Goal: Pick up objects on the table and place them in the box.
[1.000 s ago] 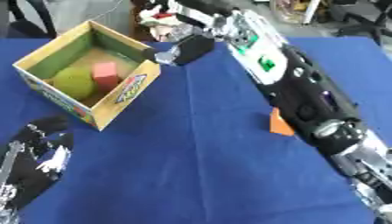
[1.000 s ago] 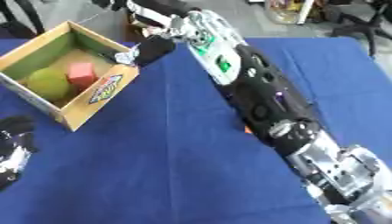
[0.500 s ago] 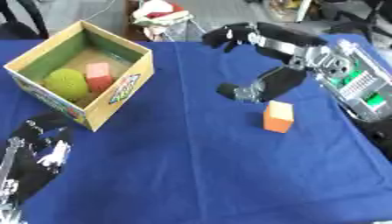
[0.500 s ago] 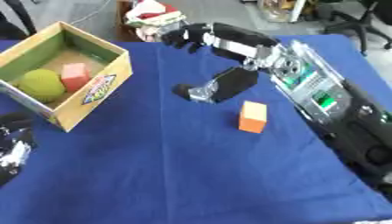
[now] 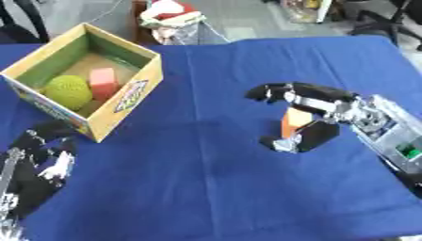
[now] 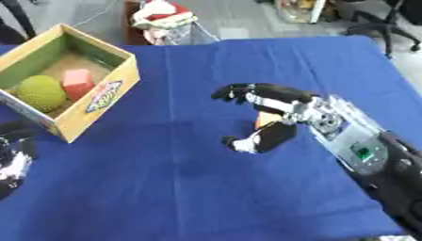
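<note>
An orange block [image 5: 293,124] stands on the blue table, right of the middle. My right hand [image 5: 334,106] reaches in from the right and brackets it: the fingers [image 5: 276,91] arch over its far side and the thumb [image 5: 298,139] lies in front of it, still spread apart. The cardboard box [image 5: 124,101] sits at the far left and holds a green ball [image 5: 68,91] and a red block [image 5: 102,81]. My left hand [image 5: 37,164] rests open at the lower left.
A red and white bundle [image 5: 169,12] lies beyond the table's far edge. Blue cloth [image 5: 206,179] stretches bare between the box and the orange block and across the front.
My right hand has swung away from the box, down and to the right, and now brackets the orange block. The whole picture has also shifted.
</note>
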### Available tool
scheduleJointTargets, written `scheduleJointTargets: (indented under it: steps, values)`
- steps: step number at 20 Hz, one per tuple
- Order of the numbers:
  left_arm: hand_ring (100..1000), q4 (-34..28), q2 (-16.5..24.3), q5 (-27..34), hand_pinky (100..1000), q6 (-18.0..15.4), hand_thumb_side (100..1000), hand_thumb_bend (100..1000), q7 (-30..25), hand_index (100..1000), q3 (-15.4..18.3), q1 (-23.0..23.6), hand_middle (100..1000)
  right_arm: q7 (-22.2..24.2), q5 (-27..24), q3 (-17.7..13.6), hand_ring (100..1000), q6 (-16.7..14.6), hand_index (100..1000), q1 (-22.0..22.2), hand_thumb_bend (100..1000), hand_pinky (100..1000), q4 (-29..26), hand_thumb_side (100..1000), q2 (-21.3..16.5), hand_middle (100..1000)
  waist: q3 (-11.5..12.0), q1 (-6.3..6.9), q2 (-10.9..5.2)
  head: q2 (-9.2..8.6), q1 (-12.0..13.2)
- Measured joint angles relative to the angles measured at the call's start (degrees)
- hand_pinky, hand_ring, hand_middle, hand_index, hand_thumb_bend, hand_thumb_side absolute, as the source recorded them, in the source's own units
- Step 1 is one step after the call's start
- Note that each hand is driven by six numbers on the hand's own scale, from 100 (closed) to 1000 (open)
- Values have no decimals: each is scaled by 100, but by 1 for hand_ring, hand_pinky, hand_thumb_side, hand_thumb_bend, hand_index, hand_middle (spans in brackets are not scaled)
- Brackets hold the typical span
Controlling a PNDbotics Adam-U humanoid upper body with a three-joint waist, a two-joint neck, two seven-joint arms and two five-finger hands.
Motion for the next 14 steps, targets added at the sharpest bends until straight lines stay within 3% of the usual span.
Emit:
scheduleJointTargets:
  steps: [14]
  values:
    - [787,9,0,0,546,0,352,209,0,801,5,0,749,-497,983,-319,967,-232,999,247,348,909,603,473,41,982,11,4,9,-46,-25]
